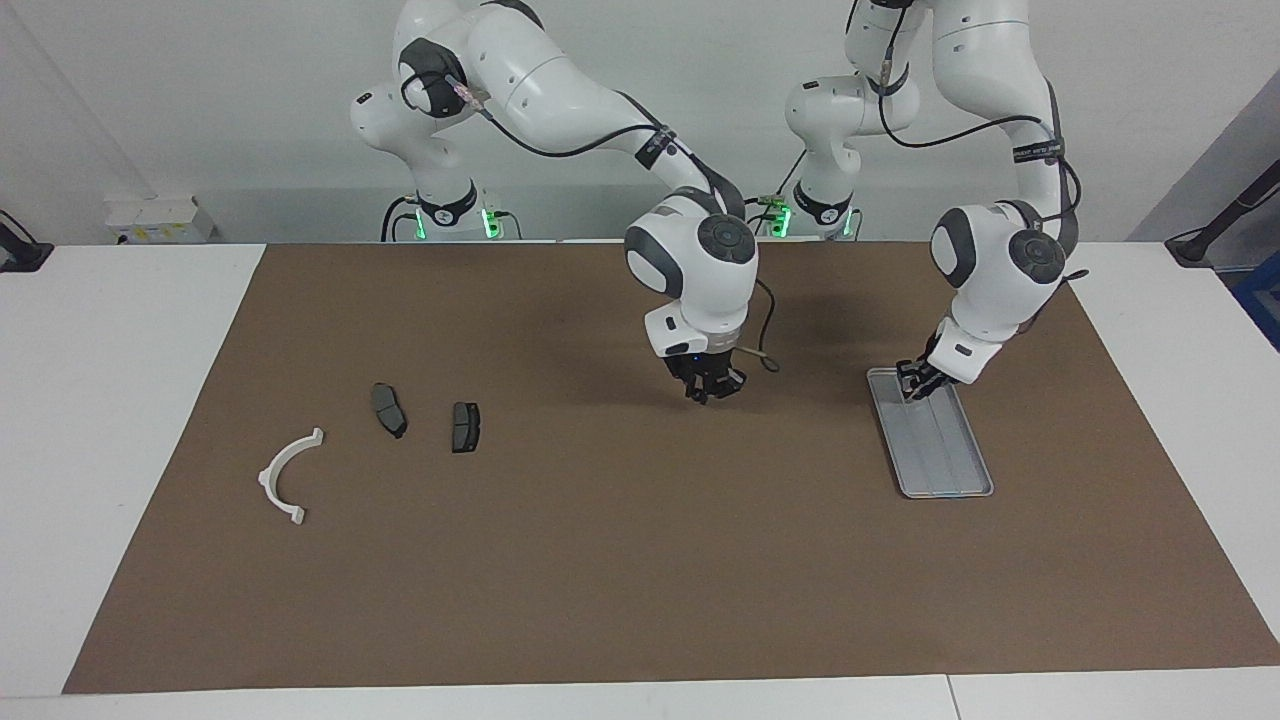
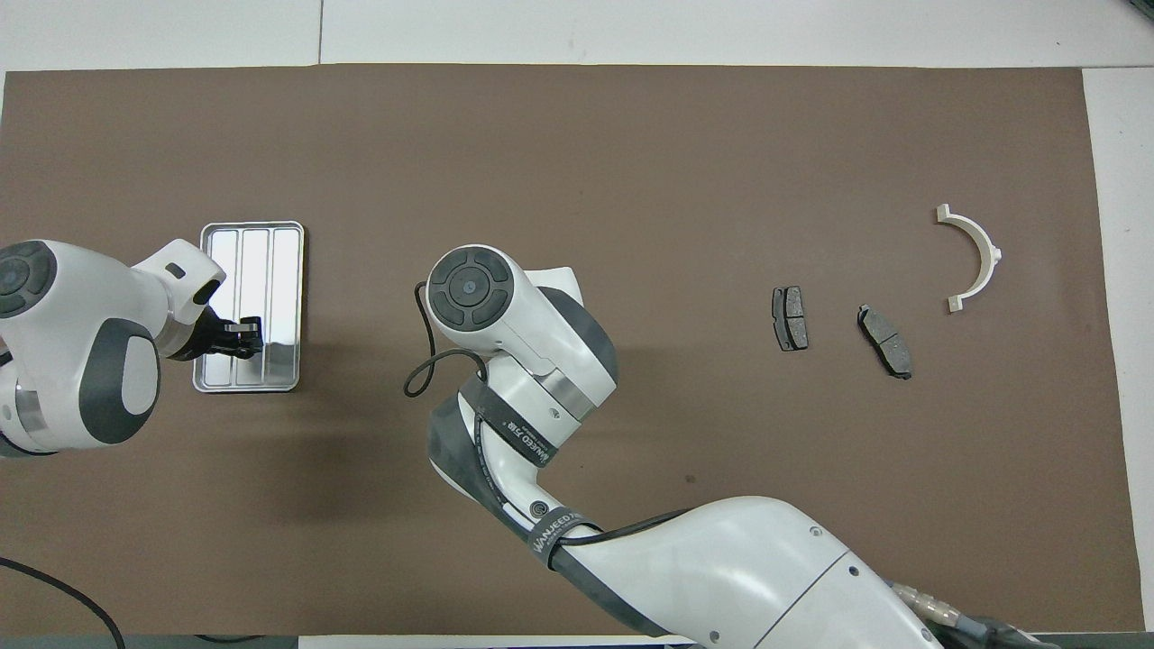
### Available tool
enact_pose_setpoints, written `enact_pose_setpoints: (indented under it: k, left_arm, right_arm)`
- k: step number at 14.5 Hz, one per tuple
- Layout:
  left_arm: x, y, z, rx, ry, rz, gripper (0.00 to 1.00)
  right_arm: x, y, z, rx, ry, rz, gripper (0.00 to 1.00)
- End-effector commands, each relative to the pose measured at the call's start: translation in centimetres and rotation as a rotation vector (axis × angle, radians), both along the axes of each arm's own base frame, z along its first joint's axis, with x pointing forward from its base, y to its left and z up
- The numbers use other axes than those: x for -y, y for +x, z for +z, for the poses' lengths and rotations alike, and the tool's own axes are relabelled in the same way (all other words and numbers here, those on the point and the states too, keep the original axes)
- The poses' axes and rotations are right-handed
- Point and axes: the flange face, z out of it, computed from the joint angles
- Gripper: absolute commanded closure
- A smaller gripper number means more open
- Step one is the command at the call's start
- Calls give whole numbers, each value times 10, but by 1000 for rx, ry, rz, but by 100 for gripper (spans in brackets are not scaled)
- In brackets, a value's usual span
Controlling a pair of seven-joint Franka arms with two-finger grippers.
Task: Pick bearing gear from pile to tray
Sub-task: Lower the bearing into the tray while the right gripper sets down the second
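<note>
Fingers of right gripper (image 1: pixel 708 392) partly open, held part unseen, over mat midway toward tray (image 1: pixel 975 480); left gripper's (image 1: pixel 912 385) grip unclear. Next: open right gripper over mat.

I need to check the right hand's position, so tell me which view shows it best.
The facing view: the right hand hangs in plain sight over the brown mat, fingertips slightly apart, between the flat silver-grey metal tray and the parts. In the overhead view the arm's own wrist hides it completely.
</note>
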Motion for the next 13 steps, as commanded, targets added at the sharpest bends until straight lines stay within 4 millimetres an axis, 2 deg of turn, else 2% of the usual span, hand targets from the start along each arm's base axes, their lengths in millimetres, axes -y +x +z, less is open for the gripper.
enact_pose_setpoints:
  k: [1,5,6,9,11,12,13]
  left_arm:
    - [-1,-9,-4,16,6,8,100]
    - [1,-15,-14,37,6,5,99]
    - [1,-15,-15,36,6,4,95]
    - [0,-16,-16,34,6,5,70]
    - [2,-13,-12,34,5,-1,5]
    - [3,-5,-4,43,5,2,5]
    - [7,2,2,34,4,0,5]
  right_arm:
    - [8,4,-10,36,8,-11,100]
    - [12,3,-24,42,-6,-1,100]
    - [12,2,-26,46,-3,0,100]
    - [14,2,-29,45,-4,-2,100]
    - [15,4,-25,48,-3,-4,100]
    - [16,5,-23,45,-11,-5,32]
    - [18,6,-22,41,-33,-2,0]
